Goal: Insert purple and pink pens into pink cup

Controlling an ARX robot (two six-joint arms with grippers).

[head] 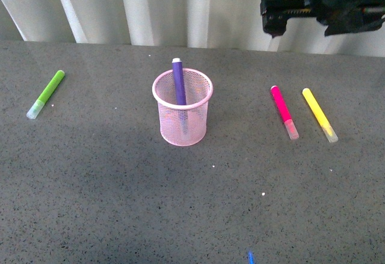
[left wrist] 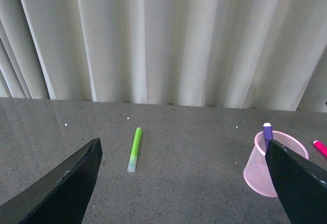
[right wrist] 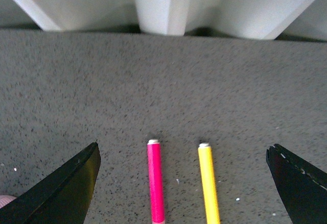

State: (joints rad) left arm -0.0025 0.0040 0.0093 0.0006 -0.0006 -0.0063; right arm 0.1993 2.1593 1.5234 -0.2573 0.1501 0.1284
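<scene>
- Purple pen (head: pixel 178 83) stands in the cup (head: pixel 195 122), leaning on the far rim, so that half reads as done.
- Pink pen (head: pixel 283 112) lies flat on the table (head: pixel 120 204), right of the cup and well apart from it. It is not yet picked.
- Right gripper (right wrist: pixel 183 150): fingers spread wide, nothing between them. It hangs above the table, beyond the pink pen and a little to its right in the front view.
- Left gripper (left wrist: pixel 182 142): also wide apart and empty. It faces the green marker (head: pixel 46 94) on the far left.
- Key relation: the pink pen lies below the right gripper, toward the robot.
- Long axis runs roughly near-to-far, pale cap end toward the robot, far end tilted slightly left.
- In the right wrist view the fingers open across that axis, which suits a pinch on the barrel.
- The right arm is clearly the nearer one; the left would have to cross the cup.
- Hazard: the yellow marker (head: pixel 319 115) lies just beside the pink pen, near parallel, on its right. Both sit inside the finger span, so the gripper likely needs to shift toward the pink pen before closing.
</scene>
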